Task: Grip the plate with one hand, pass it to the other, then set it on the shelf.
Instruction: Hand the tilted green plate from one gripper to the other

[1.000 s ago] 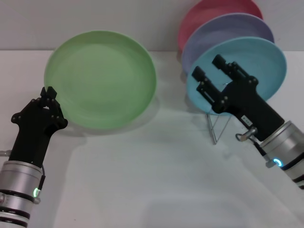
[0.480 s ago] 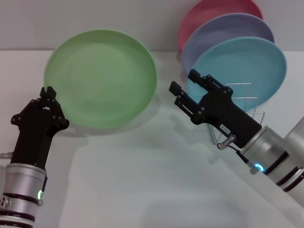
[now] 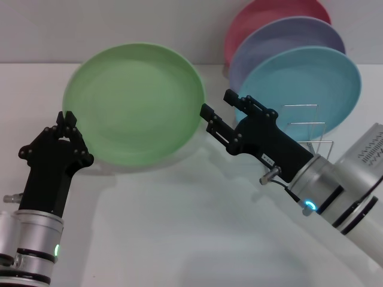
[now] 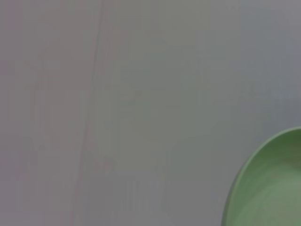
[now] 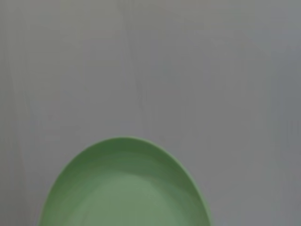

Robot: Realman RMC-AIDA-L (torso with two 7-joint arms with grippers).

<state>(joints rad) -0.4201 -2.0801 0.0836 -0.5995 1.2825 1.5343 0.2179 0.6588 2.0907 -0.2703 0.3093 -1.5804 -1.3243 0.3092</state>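
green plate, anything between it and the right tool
Nothing visible. The right tool is open and sits just off the green plate's right edge, with only bare table below the gap. The left tool is shut on the plate's lower left rim.

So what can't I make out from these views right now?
- Head view: whether the left gripper pinches the plate; its fingers overlap the rim.
- Head view: most of the shelf, behind the right gripper and the blue plate.
- Both wrist views: no fingers in frame; plate cut off by the edge.
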